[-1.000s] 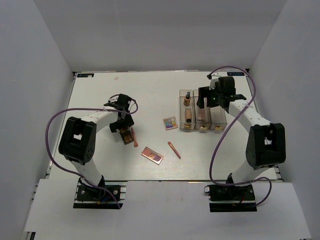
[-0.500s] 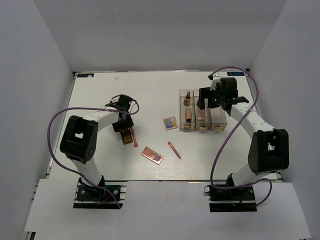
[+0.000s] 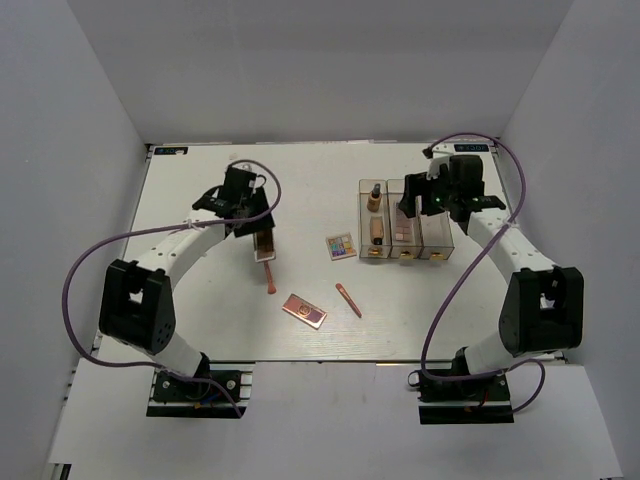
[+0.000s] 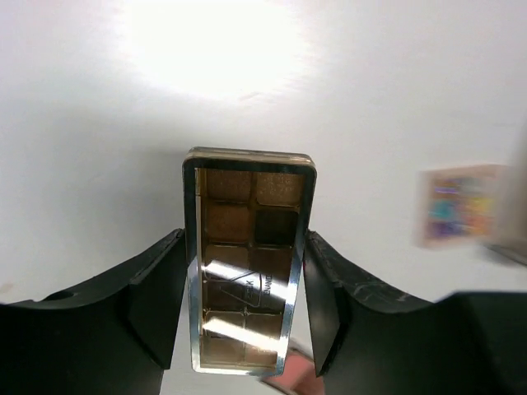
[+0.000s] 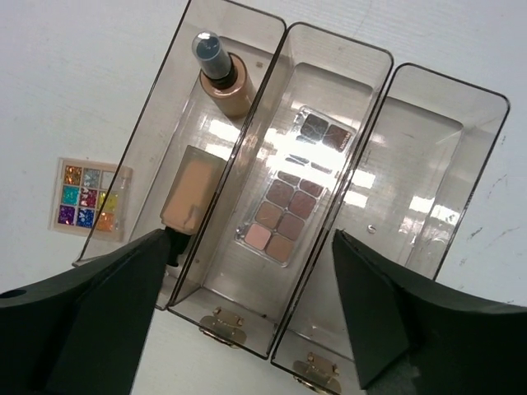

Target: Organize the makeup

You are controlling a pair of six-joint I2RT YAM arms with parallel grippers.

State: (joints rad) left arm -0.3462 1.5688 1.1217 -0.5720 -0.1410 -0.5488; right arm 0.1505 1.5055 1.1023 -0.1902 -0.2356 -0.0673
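My left gripper [image 3: 263, 240] is shut on a gold-framed brown eyeshadow palette [image 4: 247, 263], held by its long edges above the table. A coral stick [image 3: 270, 279] lies just near of it. A rose-gold palette [image 3: 304, 310], a second coral stick [image 3: 348, 299] and a multicoloured palette [image 3: 340, 246] lie on the table. My right gripper [image 5: 253, 239] is open and empty over the clear three-compartment box [image 3: 435, 235]. The box's left compartment holds a brown capped bottle [image 5: 221, 74] and a beige tube [image 5: 191, 197]. The middle one holds a pink-brown palette [image 5: 286, 193].
The box's right compartment [image 5: 428, 189] holds nothing. The multicoloured palette [image 5: 89, 196] lies just left of the box. Gold knobs [image 5: 220, 322] face the near side. White walls enclose the table on three sides.
My left gripper has moved toward the back and slightly right with the brown palette, away from the coral stick. My right gripper has risen slightly over the box.
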